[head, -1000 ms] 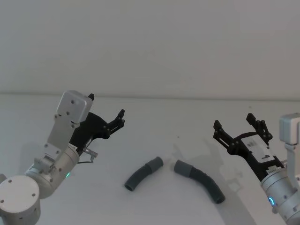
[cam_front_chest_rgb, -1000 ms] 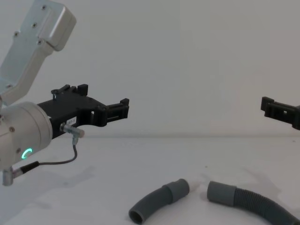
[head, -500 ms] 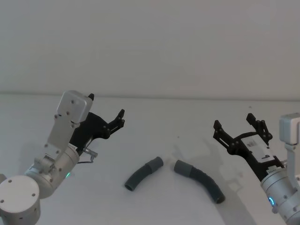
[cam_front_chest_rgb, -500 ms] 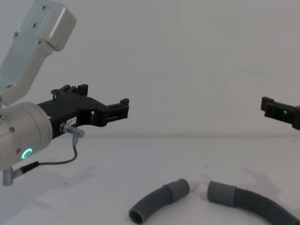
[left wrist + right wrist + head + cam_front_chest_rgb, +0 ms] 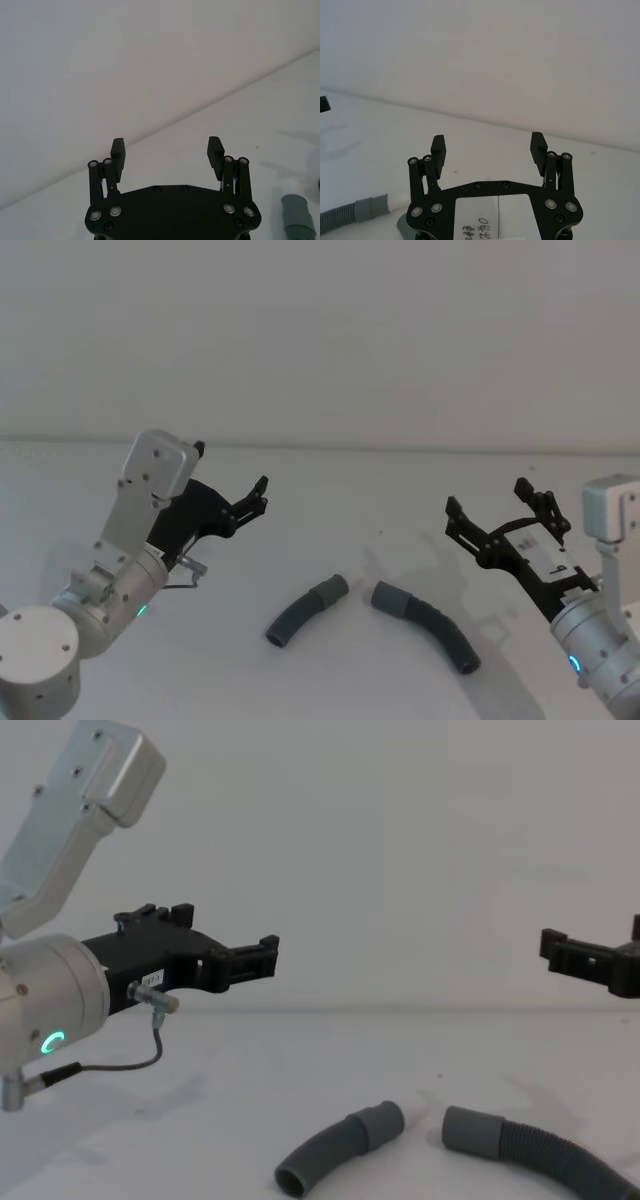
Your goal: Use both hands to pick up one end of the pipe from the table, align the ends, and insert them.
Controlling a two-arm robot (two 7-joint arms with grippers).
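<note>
Two hose pieces, the left hose [image 5: 305,609] and the right hose [image 5: 428,625], lie on the table [image 5: 380,500]. The narrow cuff [image 5: 380,1120] sits just beside the wide cuff [image 5: 472,1130], not touching. Your left gripper [image 5: 230,465] hangs above and left of the wide cuff, and your right gripper [image 5: 486,495] above and right. Both are spread and empty. If you grip far from the cuffs, the flexible hose will likely sag and spoil the alignment.

Worktop [image 5: 400,500]: white, matte and flat, spanning the full width of the head view and reaching back to the wall. It carries one small dark speck [image 5: 380,533] and soft-edged grey shadows [image 5: 385,562].
Wall [image 5: 320,330]: plain pale off-white, unmarked, rising from the worktop's far edge.
Junction [image 5: 400,1011]: thin, slightly darker line, level across the chest view.
Light: even and diffuse.
</note>
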